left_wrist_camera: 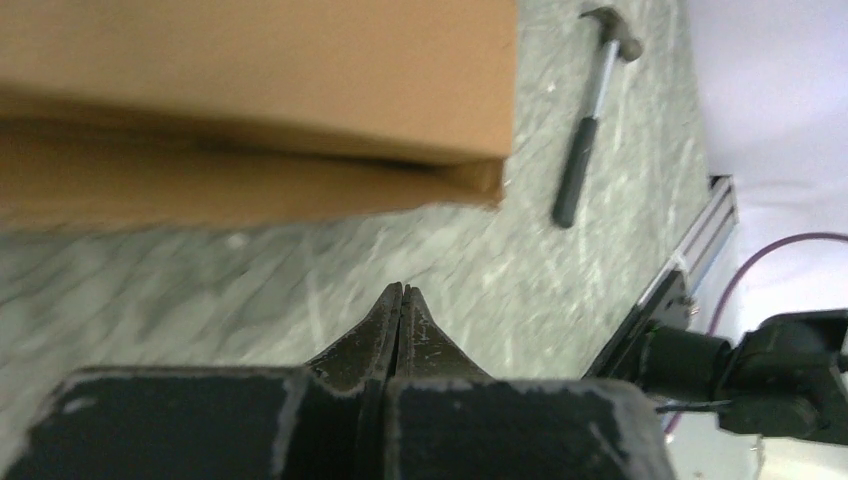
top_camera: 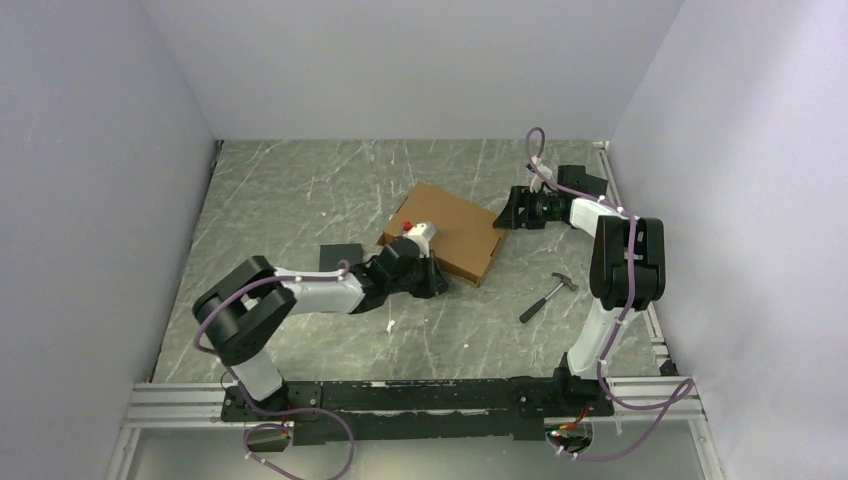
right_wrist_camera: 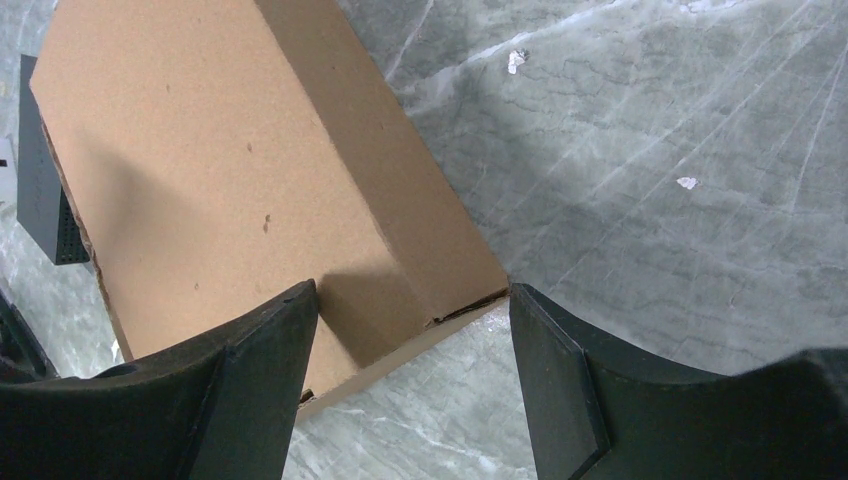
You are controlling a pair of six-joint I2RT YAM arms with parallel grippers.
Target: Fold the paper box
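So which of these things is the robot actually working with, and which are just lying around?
Part of the job: paper box; left gripper, shut, close to the box's edge; right gripper, open at a box corner.
Just lying about: hammer; black block.

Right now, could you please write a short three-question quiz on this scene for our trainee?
1. True or false: the left gripper is shut with nothing between its fingers.
2. In the top view, what lies to the right of the paper box? A) a hammer B) scissors C) a cup
3. Fill in: beside a corner of the box, the right gripper is ___.
Key: 1 true; 2 A; 3 open.
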